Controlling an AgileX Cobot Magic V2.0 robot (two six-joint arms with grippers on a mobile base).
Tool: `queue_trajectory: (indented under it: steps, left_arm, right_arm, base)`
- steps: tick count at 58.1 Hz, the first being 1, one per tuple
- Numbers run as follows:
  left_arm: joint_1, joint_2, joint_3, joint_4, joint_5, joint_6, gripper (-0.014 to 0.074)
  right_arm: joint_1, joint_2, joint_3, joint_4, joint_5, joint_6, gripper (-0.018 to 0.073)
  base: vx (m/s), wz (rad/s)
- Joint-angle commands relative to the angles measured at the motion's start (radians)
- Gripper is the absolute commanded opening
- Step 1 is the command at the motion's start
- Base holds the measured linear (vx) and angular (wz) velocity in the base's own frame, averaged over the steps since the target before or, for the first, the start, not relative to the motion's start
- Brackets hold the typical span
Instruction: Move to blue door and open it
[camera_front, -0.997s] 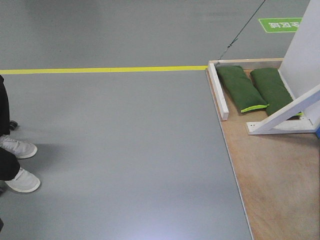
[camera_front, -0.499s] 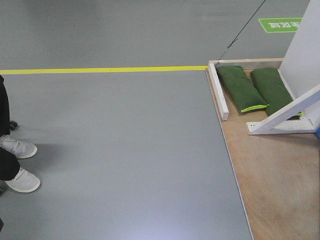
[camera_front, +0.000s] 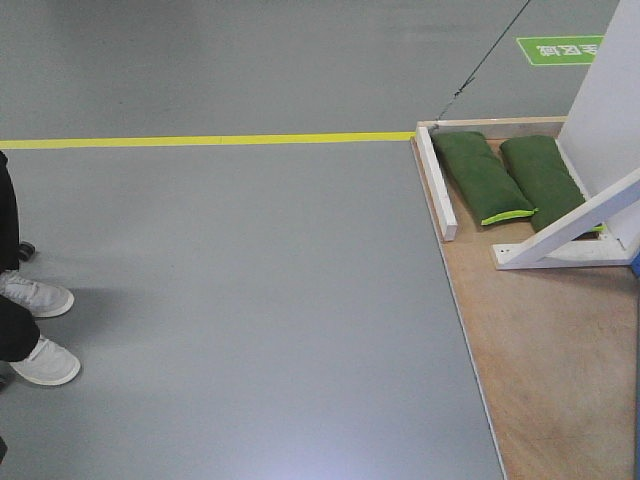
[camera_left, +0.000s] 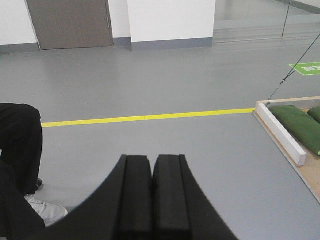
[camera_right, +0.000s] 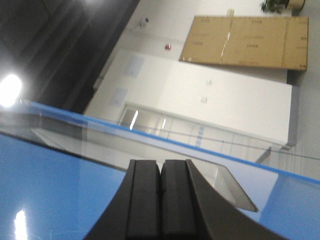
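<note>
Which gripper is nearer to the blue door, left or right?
Right. The right gripper is close to the glossy blue door; the left gripper points over grey floor, with no blue door in its view.

There were two green sandbags (camera_front: 482, 176), two white sneakers (camera_front: 35, 296), one yellow floor line (camera_front: 200, 140), one green floor sign (camera_front: 560, 48), one white diagonal brace (camera_front: 580, 222) and one blue door (camera_right: 50, 200).

Grey floor (camera_front: 250, 300); yellow line (camera_front: 200, 140) runs across to corner of plywood platform (camera_front: 560, 380). Two green sandbags (camera_front: 483, 177) side by side on platform, between white rail (camera_front: 437, 185) and white panel (camera_front: 610, 100) with diagonal brace (camera_front: 580, 222). Person's white sneakers (camera_front: 40, 362) at left edge. Green floor sign (camera_front: 560, 48) far right. Thin black cable (camera_front: 485, 60) slants to platform corner. Brown door (camera_left: 70, 22) in back wall.
</note>
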Motion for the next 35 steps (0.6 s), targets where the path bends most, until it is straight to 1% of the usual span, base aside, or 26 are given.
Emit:
queue_trajectory:
  steps: [1,14,18,26,35]
  left_arm:
    - [-0.006,-0.012,-0.026,-0.002,-0.084,-0.007,0.0073]
    - [-0.006,-0.012,-0.026,-0.002,-0.084,-0.007,0.0073]
    - [-0.006,-0.012,-0.026,-0.002,-0.084,-0.007,0.0073]
    - [-0.006,-0.012,-0.026,-0.002,-0.084,-0.007,0.0073]
    - [-0.006,-0.012,-0.026,-0.002,-0.084,-0.007,0.0073]
  right_arm:
    - [0.027,-0.066,-0.069,0.110,0.173,-0.013,0.0012]
    - [0.027,-0.066,-0.136,0.110,0.174,-0.013,0.0012]
    - [0.040,-0.066,-0.150,0.110,0.174,-0.013,0.0012]
    - [0.101,-0.066,-0.155,0.110,0.174,-0.013,0.0012]
    - [0.192,-0.066,-0.155,0.110,0.174,-0.013,0.0012]
  base:
    - [0.00,0.00]
    - [0.00,0.00]
    - [0.00,0.00]
    - [0.00,0.00]
    - [-0.01,-0.03]
